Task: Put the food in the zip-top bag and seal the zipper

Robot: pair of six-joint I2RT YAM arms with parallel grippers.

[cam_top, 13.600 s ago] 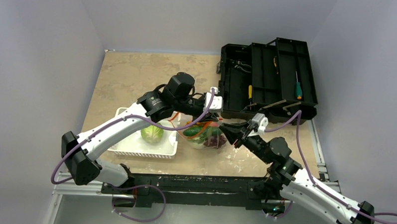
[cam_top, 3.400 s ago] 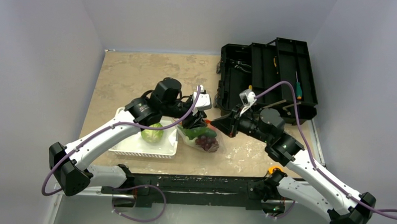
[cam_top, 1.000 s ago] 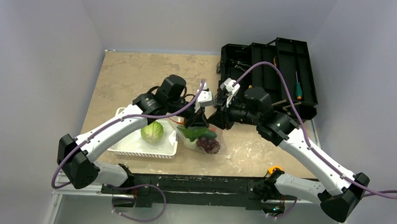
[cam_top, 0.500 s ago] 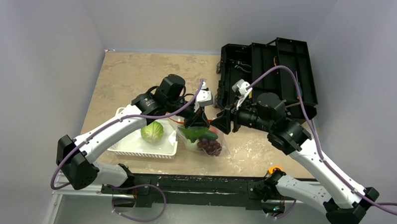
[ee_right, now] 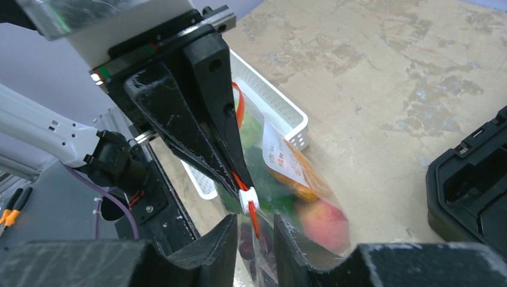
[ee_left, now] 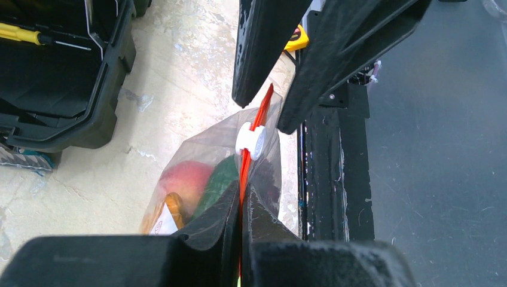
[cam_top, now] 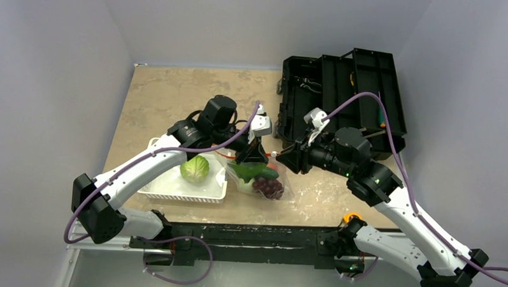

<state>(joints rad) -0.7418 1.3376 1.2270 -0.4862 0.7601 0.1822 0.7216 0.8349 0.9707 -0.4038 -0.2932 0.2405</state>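
Far to the left of both jaws, a green cabbage [cam_top: 194,169] lies in the white basket [cam_top: 186,196], outside the zip-top bag [ee_left: 209,143]. If the mouth is closed now, I think this piece of food is left out and the bag must be opened again. The left gripper [ee_left: 241,194] has its jaws pressed together on the orange-red zipper [ee_left: 245,168]. The bag is just under them, with a peach [ee_left: 186,178], something green and purple grapes [cam_top: 269,187] inside. The white slider [ee_left: 250,139] sits on the strip between the two grippers, just in front of the right fingertips. The right gripper [ee_right: 254,222] has its jaws spread, one on each side of the free end of the strip, and it grips nothing that I can see. If these jaws close here, they probably catch only the thin strip and not the slider, so a pull may slip off or drag the zipper out of the left pinch. The open black toolbox [cam_top: 342,102] stands near, beyond the right jaws, and a wide swing may strike it.
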